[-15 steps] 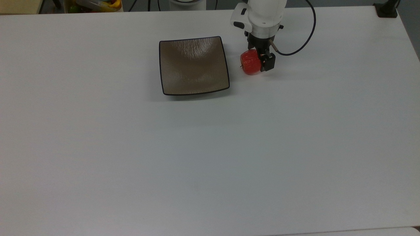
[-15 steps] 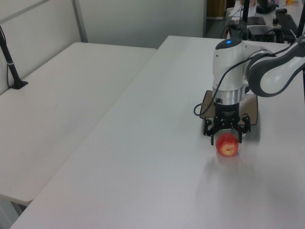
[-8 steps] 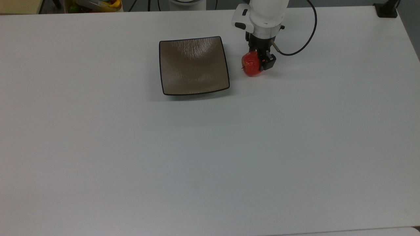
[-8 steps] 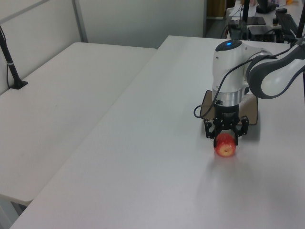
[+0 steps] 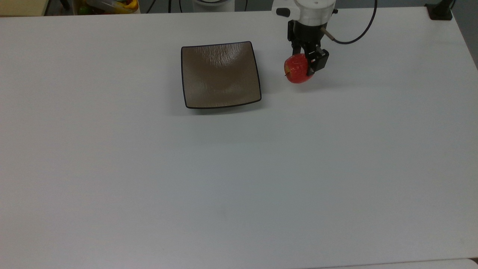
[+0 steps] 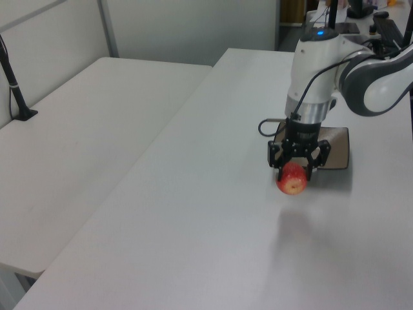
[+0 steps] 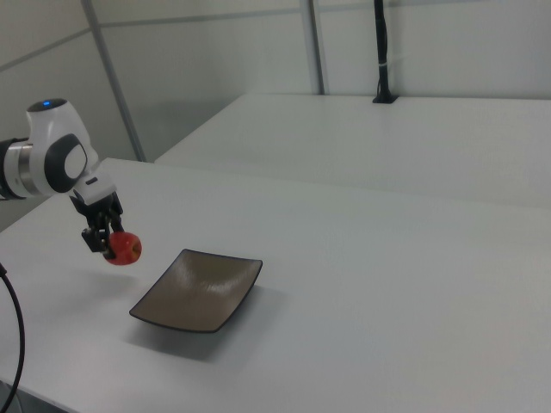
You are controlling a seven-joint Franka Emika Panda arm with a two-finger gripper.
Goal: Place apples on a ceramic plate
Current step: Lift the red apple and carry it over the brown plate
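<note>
The small red apple (image 5: pixel 296 69) hangs above the white table, with my gripper (image 5: pixel 305 62) shut on it from above. In the left view the apple (image 6: pixel 292 179) casts a shadow on the table below it, and the gripper (image 6: pixel 293 169) clasps its top. The square brownish ceramic plate (image 5: pixel 220 74) lies empty on the table, to the top view's left of the apple with a gap between them. In the right view the apple (image 7: pixel 126 247) floats left of and above the plate (image 7: pixel 198 291), held by the gripper (image 7: pixel 110 242). The plate (image 6: pixel 333 139) is partly hidden behind the arm in the left view.
A black cable (image 5: pixel 354 35) loops from the wrist. A bin of colourful items (image 5: pixel 112 5) sits beyond the table's far edge at the top view's left. A black post base (image 5: pixel 440 11) stands at the far right corner. A second white table (image 6: pixel 77 161) adjoins.
The gripper has risen with the apple in it and shifted toward the top view's right, away from the plate. The plate has not moved.
</note>
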